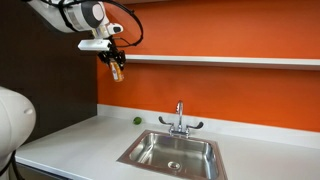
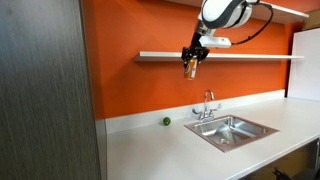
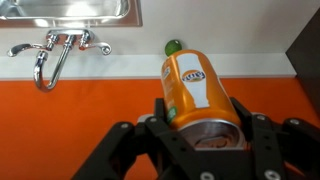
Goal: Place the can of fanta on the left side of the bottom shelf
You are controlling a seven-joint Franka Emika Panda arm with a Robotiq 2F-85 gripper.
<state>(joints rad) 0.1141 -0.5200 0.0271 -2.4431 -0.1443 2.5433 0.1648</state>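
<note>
One gripper [image 1: 117, 62] has its fingers squeezed tight round the can of fanta [image 3: 197, 88] so it cannot fall. It holds the can high above the counter [image 1: 80, 140], near the left part of the bottom shelf [image 1: 230, 61], where it should go.

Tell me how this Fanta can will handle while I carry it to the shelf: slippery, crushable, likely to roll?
The can of fanta has a glossy, smooth wall, so it may slip in the gripper. Thin metal probably dents under a hard squeeze. Being a cylinder, it would likely roll if laid sideways on the bottom shelf; stand it on end.
</note>
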